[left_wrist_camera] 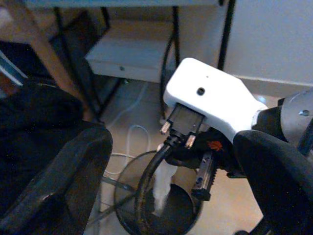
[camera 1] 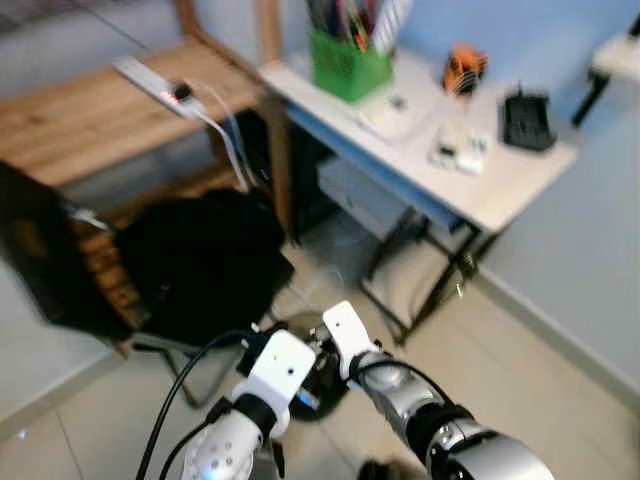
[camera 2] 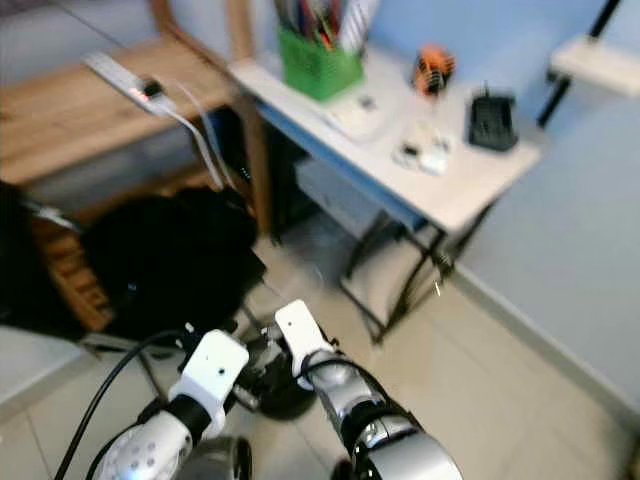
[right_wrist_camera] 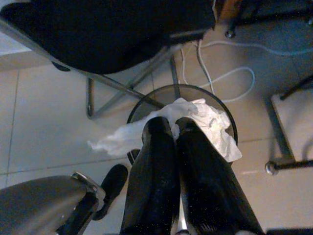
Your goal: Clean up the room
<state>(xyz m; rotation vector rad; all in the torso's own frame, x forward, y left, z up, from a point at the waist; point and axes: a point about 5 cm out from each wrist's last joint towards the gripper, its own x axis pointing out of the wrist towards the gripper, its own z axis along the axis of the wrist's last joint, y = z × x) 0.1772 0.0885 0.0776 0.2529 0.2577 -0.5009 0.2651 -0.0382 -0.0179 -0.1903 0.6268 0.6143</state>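
Right gripper [right_wrist_camera: 176, 128] is pinching a crumpled white tissue [right_wrist_camera: 205, 120] with its fingers pressed together, directly above the round mesh wastebasket [right_wrist_camera: 146, 105] on the tiled floor. Part of the tissue is draping outside the wastebasket's rim, toward the black chair [right_wrist_camera: 98, 29], so if the fingers part now, that trailing end may be dragging the whole piece over the edge onto the floor. Left gripper [left_wrist_camera: 161, 161] is hovering just beside the wastebasket with its fingers spread wide and holding nothing; it could be knocking the rim if it drops lower. Inside the wastebasket, a pale scrap [left_wrist_camera: 163, 188] is showing. Beyond the wastebasket, the worktop [camera 1: 500, 190] is carrying a green pen holder [camera 1: 347, 62] stuffed with pens.
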